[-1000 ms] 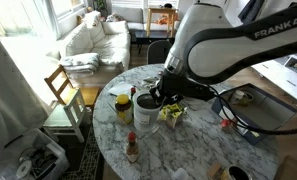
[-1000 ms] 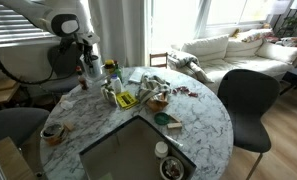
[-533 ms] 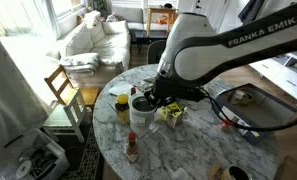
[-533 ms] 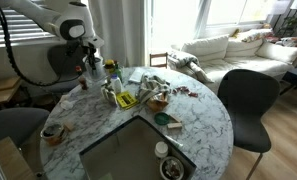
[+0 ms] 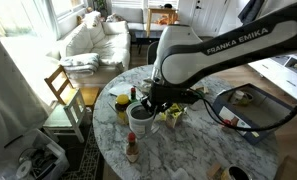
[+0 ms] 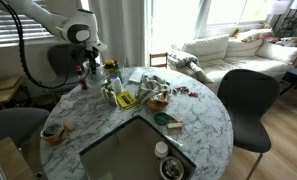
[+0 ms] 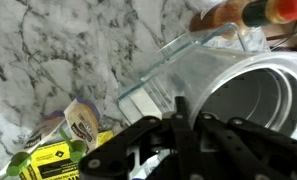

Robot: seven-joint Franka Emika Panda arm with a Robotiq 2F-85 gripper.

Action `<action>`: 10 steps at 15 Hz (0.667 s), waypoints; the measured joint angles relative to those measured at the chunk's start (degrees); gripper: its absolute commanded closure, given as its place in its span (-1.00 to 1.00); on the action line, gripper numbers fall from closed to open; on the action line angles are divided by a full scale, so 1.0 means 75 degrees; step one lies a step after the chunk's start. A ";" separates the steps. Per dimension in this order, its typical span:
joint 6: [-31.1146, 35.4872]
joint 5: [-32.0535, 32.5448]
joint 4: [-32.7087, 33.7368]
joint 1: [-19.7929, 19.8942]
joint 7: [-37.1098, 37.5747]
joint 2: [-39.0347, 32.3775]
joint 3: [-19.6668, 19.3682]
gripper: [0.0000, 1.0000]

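Note:
My gripper (image 5: 148,98) hangs low over the marble table's left part, just above a white cup (image 5: 141,117). In the wrist view its black fingers (image 7: 178,112) are pressed together, and the cup's thin wall is between them. They hover over the edge of a clear glass container (image 7: 173,65), beside the cup's pale round opening (image 7: 256,100). A yellow jar (image 5: 122,107) stands just left of the cup. In an exterior view the gripper (image 6: 91,63) is at the table's far left by a red-capped bottle (image 6: 85,75).
Yellow and green packets (image 5: 171,114) lie beside the cup and show in the wrist view (image 7: 63,158). A small red-capped bottle (image 5: 132,148) stands near the table's (image 5: 188,150) front edge. A dark chair (image 6: 243,100), a sofa (image 6: 223,45) and a wooden chair (image 5: 63,90) surround it.
The arm has moved down a little, keeping the gripper at the white cup. The fingers stay together.

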State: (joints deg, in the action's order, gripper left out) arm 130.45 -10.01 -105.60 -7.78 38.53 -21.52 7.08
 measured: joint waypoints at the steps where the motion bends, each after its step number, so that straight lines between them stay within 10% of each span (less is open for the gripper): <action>1: 0.0000 -0.0001 0.0061 -0.0002 -0.0080 -0.0077 -0.0006 0.97; 10: 0.0007 -0.0004 0.0357 -0.0106 -0.0295 -0.0335 -0.0050 -0.50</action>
State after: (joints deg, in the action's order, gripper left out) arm 130.50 -10.04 -102.92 -8.58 36.32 -24.03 6.70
